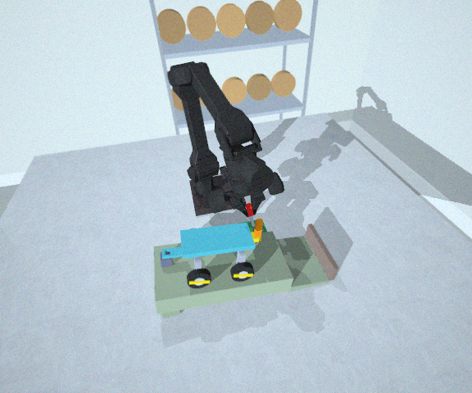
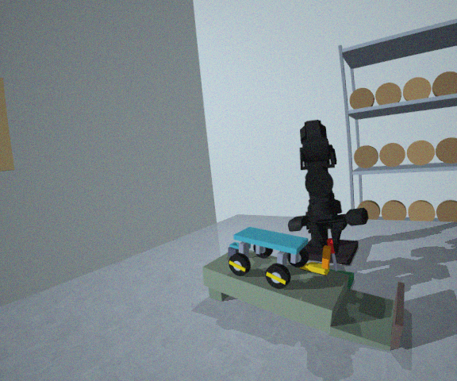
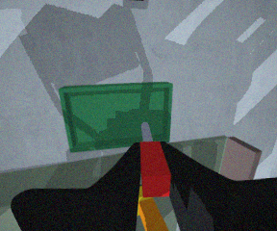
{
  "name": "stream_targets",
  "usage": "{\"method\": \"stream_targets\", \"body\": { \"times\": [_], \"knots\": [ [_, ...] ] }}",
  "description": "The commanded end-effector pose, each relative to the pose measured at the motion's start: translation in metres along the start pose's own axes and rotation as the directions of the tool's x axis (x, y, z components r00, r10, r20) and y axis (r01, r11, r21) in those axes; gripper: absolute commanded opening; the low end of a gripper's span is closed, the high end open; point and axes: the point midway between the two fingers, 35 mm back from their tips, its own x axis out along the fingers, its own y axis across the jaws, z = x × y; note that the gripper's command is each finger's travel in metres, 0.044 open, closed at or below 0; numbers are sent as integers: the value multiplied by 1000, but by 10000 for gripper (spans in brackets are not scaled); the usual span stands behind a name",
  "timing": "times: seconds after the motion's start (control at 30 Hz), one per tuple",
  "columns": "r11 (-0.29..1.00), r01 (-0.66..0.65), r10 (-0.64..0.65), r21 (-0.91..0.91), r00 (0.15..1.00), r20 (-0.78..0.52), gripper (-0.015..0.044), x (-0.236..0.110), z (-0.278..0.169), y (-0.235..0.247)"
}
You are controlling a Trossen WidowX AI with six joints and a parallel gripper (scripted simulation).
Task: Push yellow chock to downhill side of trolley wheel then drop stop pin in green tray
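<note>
We see a grey tabletop (image 1: 79,295) carrying a green ramp (image 1: 211,295). On the ramp stands a small trolley (image 1: 215,240) with a blue deck. Behind the ramp, a green tray (image 3: 71,120) lies on the tabletop. The yellow chock (image 2: 314,267), with its orange handle, sits at the trolley's downhill end. Our black claw (image 3: 154,169) is clamped on the red-headed stop pin (image 3: 155,168), held above the tray.
</note>
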Motion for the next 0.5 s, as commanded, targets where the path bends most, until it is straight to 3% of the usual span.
{"method": "stream_targets", "body": {
  "times": [0.0, 0.33, 0.47],
  "knots": [
    [1000, 16, -16, 1, 1000, 4, 0, 13, 1, -5],
    [1000, 17, -17, 1, 1000, 4, 0, 33, 2, -13],
    [1000, 17, -17, 1, 1000, 4, 105, 32, 2, -12]
  ]
}}
